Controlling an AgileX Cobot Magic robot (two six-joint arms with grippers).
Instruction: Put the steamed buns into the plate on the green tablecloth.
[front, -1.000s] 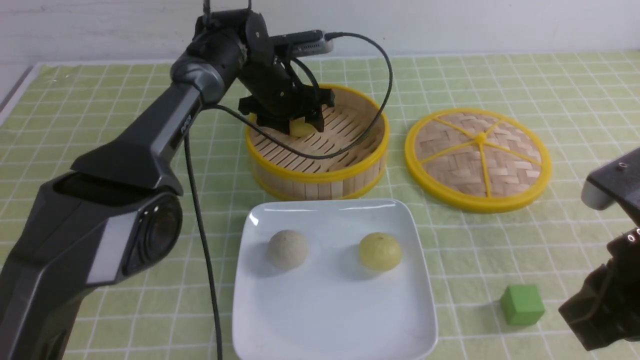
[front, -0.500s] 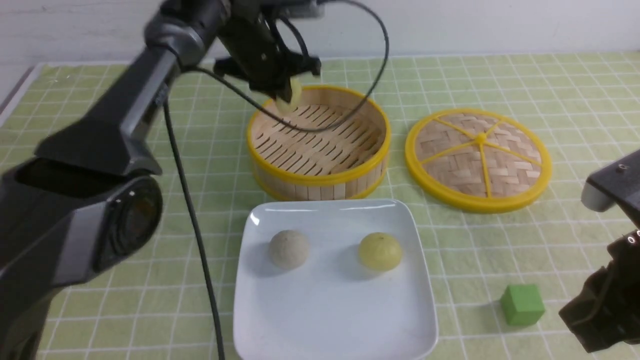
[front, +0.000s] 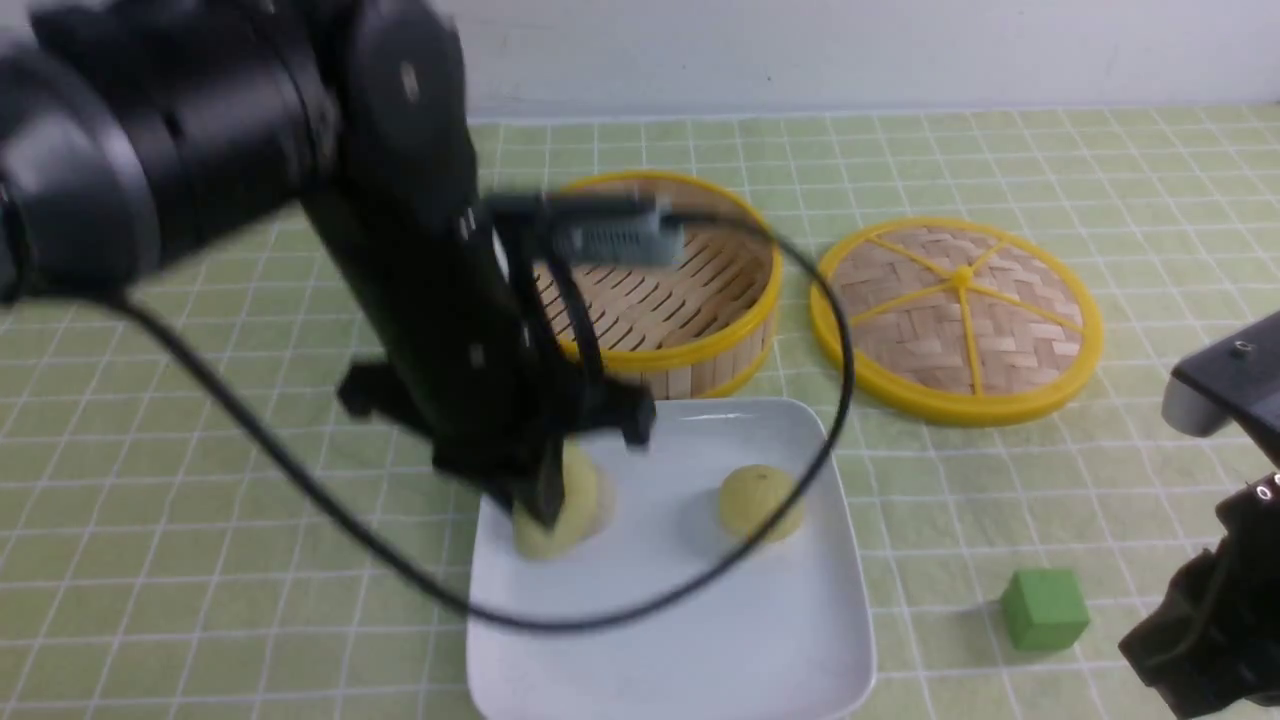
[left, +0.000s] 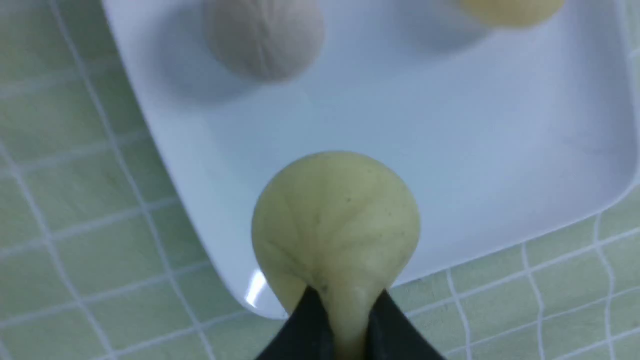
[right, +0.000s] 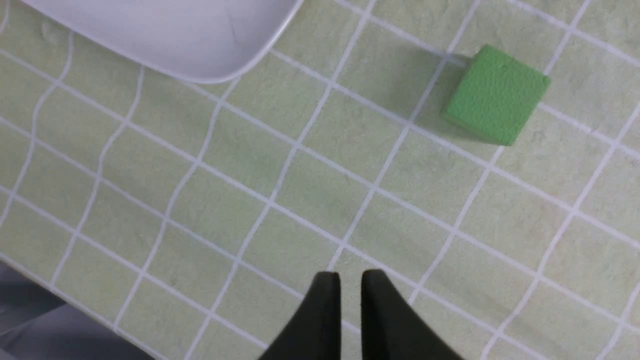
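— Any lettering you can read?

— No. The left arm is blurred in the front view, so no mark on it is legible.

— Where's the bun, then?

— The pale yellow bun (left: 335, 220) hangs from the left hand (left: 347, 300), pinched at one edge so the dough bulges out beyond the fingertips. It sits over the left edge of the plate (front: 700, 640), near a corner. I cannot tell if it touches the plate.

— So that hand is clamped?

— Yes, both fingers pressed hard into the bun.

— The others?

— The greyish bun (left: 262, 37) lies on the plate just past the held one. The second yellow bun (front: 760, 500) lies on the plate's right half, apart from both.

— And the right hand (right: 350, 280)?

— Low over the green tablecloth (front: 200, 500) covering the worktop. Its fingers are almost together, with only a thin slit between them, and hold nothing. The green cube (right: 495, 95) is near it but untouched.
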